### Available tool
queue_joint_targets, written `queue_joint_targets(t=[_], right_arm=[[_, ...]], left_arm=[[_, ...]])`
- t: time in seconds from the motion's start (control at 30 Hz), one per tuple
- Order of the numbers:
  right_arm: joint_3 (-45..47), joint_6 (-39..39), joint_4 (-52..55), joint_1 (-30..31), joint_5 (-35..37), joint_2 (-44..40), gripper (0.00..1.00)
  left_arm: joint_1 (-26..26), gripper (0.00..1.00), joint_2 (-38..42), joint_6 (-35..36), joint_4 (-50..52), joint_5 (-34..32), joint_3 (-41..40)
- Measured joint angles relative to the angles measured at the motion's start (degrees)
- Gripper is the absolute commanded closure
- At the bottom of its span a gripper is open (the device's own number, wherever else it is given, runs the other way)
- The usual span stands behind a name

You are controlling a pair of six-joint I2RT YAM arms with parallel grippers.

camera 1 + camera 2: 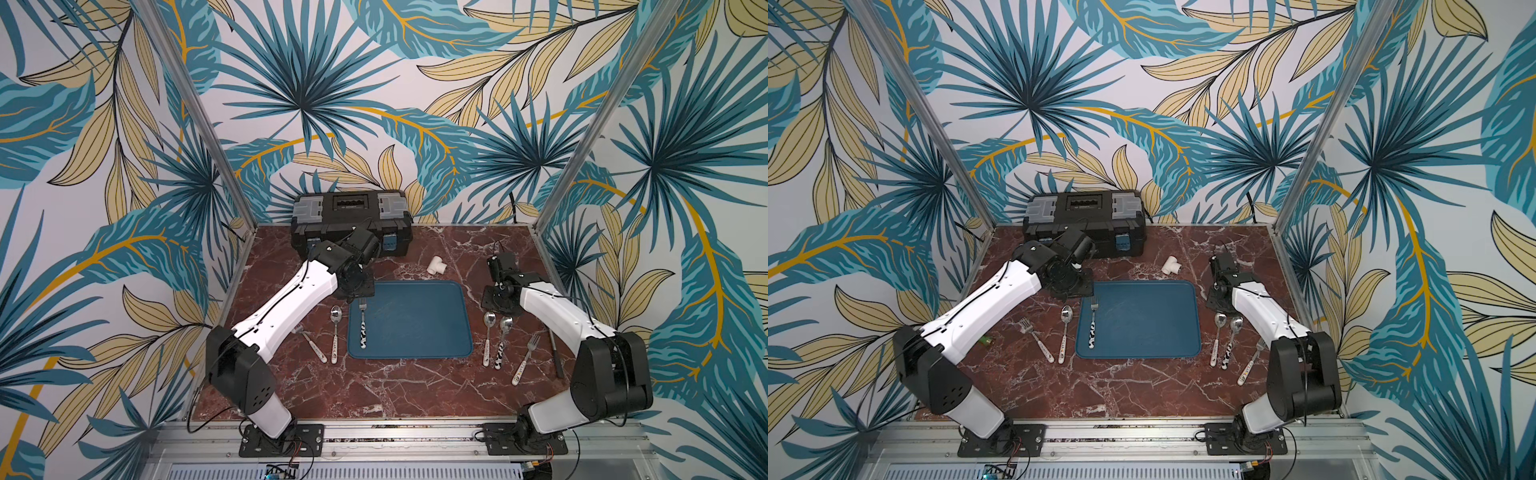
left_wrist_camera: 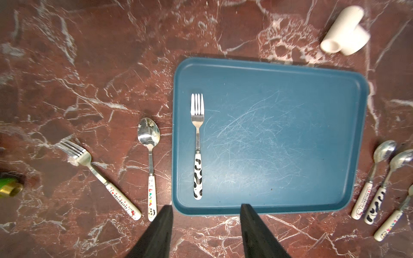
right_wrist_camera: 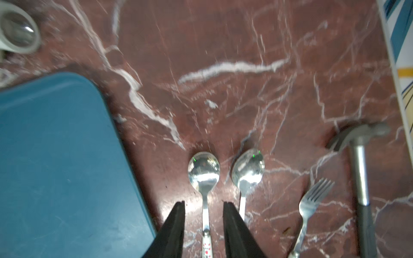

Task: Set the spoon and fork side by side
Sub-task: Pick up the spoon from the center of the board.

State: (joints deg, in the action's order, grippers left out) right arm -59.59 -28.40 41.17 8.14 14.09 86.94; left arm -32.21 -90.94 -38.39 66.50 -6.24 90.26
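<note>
Cow-patterned fork is laid flat on the left part of the blue tray, tines pointing away from the robot. Room is left beside it, presumably for the spoon.

Left gripper is held above the tray's left part, jaws apart, nothing between them. Right gripper is held over the two spoons right of the tray, jaws moderately apart and empty. The red-dotted spoon is framed between its fingers, with the matching cow-patterned spoon just beside (contact cannot be told, the view is blurred).

Judged step: spoon pick-up, with the fork already placed.

Surface is a glossy red-brown marble-look table — thin cutlery is expected to be hard to pinch off it. Clutter is noted: a spare fork, a spare spoon, a hammer, a white pipe tee and a black toolbox at the back. The cell is enclosed by leaf-print walls.
</note>
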Motion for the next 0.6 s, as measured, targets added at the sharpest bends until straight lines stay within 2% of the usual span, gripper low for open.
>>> queue_joint_targets(t=[0.1,0.23,0.37,0.6], right_arm=[[4.7,-1.9,2.4,-0.3,0.2,-1.2,0.64],[8.9,-3.5,4.9,-1.4,0.8,-5.2,0.6],[11.4,-4.0,5.3,-3.1,0.0,-7.8,0.59],[14.7,-4.2,4.1,-4.7,-4.3,-6.1,0.6]], left_arm=[[0.0,0.46,3.8,-0.7,-1.7,0.1,-4.6],[0.0,0.47,3.8,-1.0,-3.2,1.4,-8.1],[0.0,0.47,2.6,-1.0,-4.4,2.7,-8.9],[0.0,0.47,1.9,-0.8,-5.6,3.9,-8.9]])
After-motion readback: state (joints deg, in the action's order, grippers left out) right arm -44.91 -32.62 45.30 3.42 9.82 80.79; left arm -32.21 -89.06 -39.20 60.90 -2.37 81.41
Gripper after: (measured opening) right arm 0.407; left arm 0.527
